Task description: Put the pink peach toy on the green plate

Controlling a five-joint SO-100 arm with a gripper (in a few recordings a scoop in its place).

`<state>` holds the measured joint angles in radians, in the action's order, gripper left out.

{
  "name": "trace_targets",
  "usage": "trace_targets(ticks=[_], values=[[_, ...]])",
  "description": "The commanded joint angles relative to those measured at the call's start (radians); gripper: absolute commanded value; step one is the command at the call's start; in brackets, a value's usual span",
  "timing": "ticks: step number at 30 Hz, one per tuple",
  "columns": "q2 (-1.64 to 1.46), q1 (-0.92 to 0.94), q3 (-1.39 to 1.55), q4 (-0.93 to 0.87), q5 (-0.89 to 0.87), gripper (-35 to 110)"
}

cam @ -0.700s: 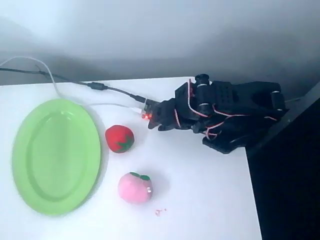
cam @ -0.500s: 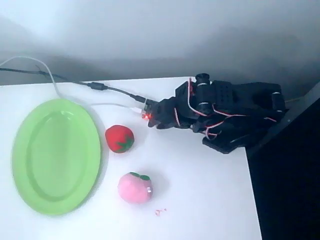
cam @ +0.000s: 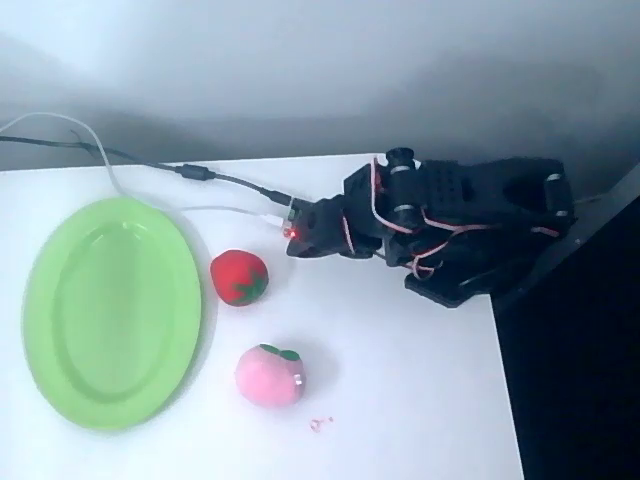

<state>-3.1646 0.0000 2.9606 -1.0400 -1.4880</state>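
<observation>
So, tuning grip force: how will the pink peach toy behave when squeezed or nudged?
The pink peach toy looks like soft plush, so it likely squashes and weighs little. Being round on the smooth table, a nudge may roll it.

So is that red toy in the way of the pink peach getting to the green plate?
No. The red toy sits above the pink peach toy in the overhead view, off to the side. Bare table lies between the peach and the green plate. The tool is nearer the red toy, though, so it may need to steer past it.
</observation>
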Motion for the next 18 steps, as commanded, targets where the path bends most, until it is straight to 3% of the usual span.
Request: trace_targets(ticks=[1, 7, 9, 15, 18], values=[[0.232, -0.091, -0.348, -0.037, -0.041, 0], [0.646, -0.206, -0.830, -0.179, -0.032, 0], [0.738, -0.198, -0.966, -0.206, 0.048, 0], [0.790, -0.311, -1.003, -0.210, -0.215, 0], [0.793, -0.428, -0.939, -0.210, -0.373, 21]])
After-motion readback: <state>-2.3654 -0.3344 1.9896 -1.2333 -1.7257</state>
